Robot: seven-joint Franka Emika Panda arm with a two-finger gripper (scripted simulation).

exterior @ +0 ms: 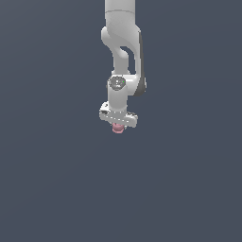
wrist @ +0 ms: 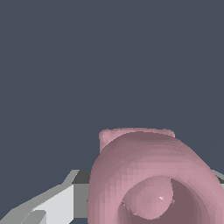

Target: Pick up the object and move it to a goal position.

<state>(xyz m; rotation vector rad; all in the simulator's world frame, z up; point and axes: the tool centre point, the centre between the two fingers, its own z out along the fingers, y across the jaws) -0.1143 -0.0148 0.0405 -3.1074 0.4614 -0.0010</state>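
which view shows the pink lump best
The wrist view: the pink lump fills the near part of the frame, its hollow, ring-like centre plain to see. In the exterior view only a small pink bit shows under the gripper, too tiny for any shape.

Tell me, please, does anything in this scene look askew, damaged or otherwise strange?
Nothing stands out. The pink object sits right under the gripper, intact, its hollow centre clear in the wrist view. Whether the fingers actually clamp it cannot be told.

Dusty-pink object, white-grey fingers
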